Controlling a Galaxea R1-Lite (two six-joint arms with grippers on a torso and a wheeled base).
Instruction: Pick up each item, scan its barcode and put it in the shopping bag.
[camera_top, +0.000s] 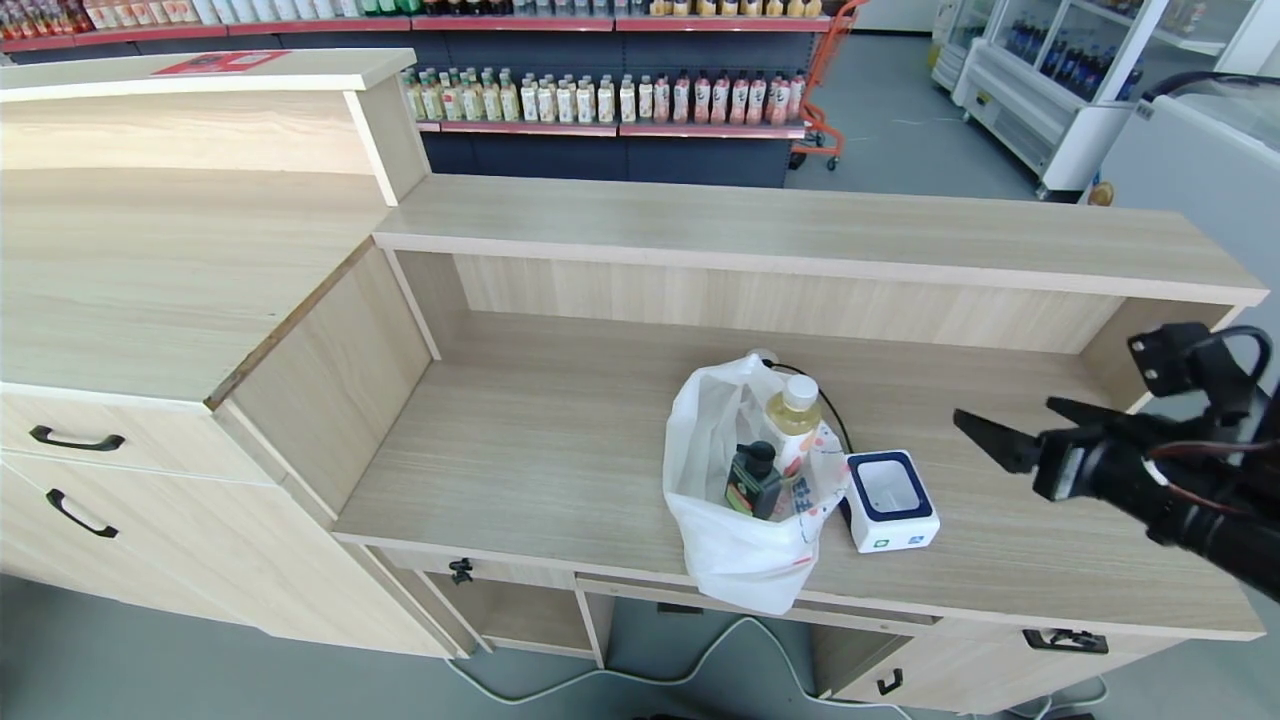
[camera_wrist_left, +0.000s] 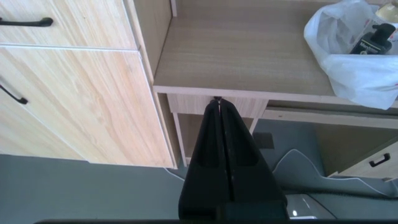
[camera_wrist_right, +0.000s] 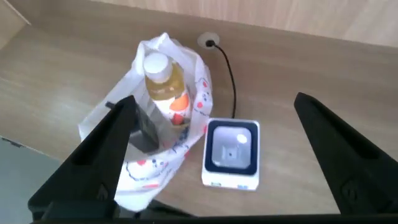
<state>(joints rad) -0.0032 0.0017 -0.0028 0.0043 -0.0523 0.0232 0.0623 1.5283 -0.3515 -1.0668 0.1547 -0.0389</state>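
Shopping bag (camera_top: 735, 560), white and crumpled, standing mid-bench (camera_top: 560, 450) just left of the scanner (camera_top: 890, 500), with a white-capped amber bottle (camera_top: 795, 415) and a dark bottle (camera_top: 753, 480) upright inside. My right end effector (camera_top: 1002, 410) hangs open right of the scanner. My left end effector (camera_wrist_left: 221, 124) is closed and empty. Any withdrawal should clear the bag rim and the scanner.

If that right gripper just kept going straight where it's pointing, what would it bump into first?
Probably the white scanner on the counter, framed by the open right gripper, though depth is unclear.
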